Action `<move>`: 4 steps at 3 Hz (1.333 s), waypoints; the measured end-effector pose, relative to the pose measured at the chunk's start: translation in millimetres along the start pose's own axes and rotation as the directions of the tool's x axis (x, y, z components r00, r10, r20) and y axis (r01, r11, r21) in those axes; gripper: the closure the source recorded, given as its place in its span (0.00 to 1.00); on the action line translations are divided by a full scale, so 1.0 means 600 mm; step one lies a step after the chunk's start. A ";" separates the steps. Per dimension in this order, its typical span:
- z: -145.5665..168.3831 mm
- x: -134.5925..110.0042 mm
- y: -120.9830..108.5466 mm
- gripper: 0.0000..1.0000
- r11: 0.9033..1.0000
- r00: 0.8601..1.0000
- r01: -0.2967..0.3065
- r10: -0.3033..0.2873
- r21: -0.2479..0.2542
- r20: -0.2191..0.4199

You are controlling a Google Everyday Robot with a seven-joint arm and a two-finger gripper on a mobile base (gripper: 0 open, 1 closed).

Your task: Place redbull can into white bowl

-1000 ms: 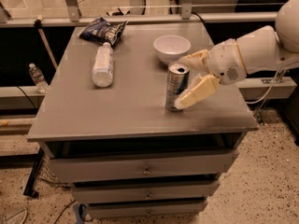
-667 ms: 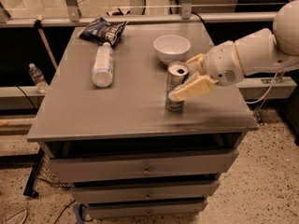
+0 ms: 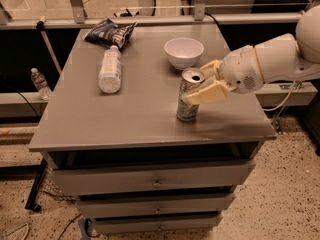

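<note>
The gripper is over the right side of the table top, closed on the redbull can, and it carries 2 flat, wedge-shaped fingers in a pale cream-tan, duller than the shell behind them. Directly behind the fingers sits a rounded, glossy white wrist housing, bulbous like an egg, with a small patch of dark dots like a grille on its near face. A thin dark seam rings the housing farther back from the gripper. Beyond that seam runs a thicker, smooth white forearm, roughly cylindrical, ending farthest from the gripper in 1 large rounded white joint.
</note>
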State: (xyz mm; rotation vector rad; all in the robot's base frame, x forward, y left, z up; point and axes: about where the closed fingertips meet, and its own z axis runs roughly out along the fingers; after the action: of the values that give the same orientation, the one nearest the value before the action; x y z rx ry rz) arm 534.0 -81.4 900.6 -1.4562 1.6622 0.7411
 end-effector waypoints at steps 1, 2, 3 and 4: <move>-0.025 -0.001 -0.009 1.00 0.999 1.000 0.008 -0.008 0.036 0.004; -0.076 -0.006 -0.034 1.00 0.993 1.000 0.029 -0.028 0.114 -0.014; -0.075 -0.009 -0.038 1.00 0.993 0.999 0.034 -0.033 0.117 -0.013; -0.071 -0.021 -0.059 1.00 0.990 0.998 0.058 -0.058 0.128 -0.008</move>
State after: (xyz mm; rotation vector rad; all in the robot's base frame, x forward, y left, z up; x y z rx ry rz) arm 561.6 -116.7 936.0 -1.4102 1.6330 0.5890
